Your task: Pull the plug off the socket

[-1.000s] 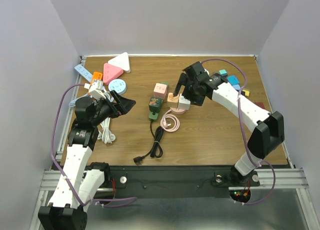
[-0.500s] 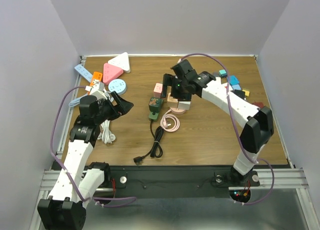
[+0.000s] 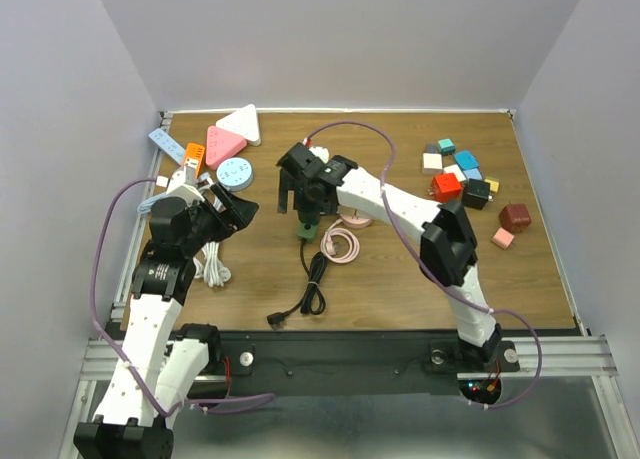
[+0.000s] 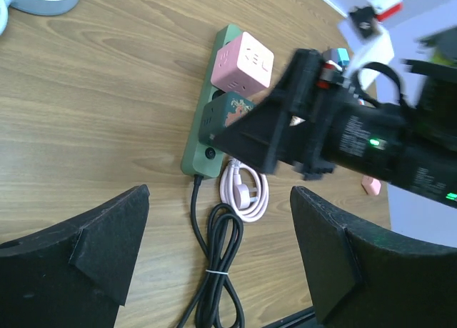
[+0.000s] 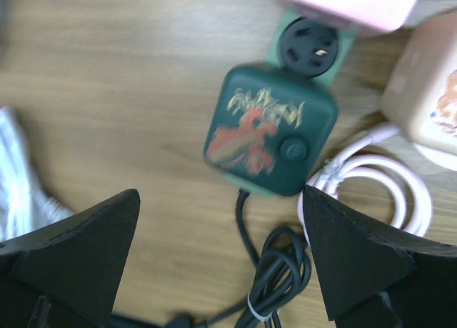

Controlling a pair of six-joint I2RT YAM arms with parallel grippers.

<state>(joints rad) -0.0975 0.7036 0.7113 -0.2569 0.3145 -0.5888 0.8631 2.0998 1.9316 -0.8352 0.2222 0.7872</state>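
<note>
Since a second ago the right arm has swung left across the table [image 3: 400,269], from the beige cube [image 5: 435,92] to a spot over the dark green plug [image 5: 270,131]. The plug sits pushed into the green power strip [image 5: 312,48] at its cord end, mid-table.

The right gripper [image 5: 220,192] hangs above it, jaws spread wide, holding and touching nothing. The left gripper [image 4: 220,192], off to the strip's left, is also wide apart and empty.

From above, the right gripper hides the plug. The right wrist view shows it whole, with an unused socket beside it. The left wrist view shows the whole strip, with a pink cube [image 4: 245,58] at its far end, a coiled pink cable [image 4: 246,192] and a black cord [image 4: 214,271].

The plug bears a red-and-gold picture. Its script is too blurred to read, as is the cube's raised lettering.
</note>
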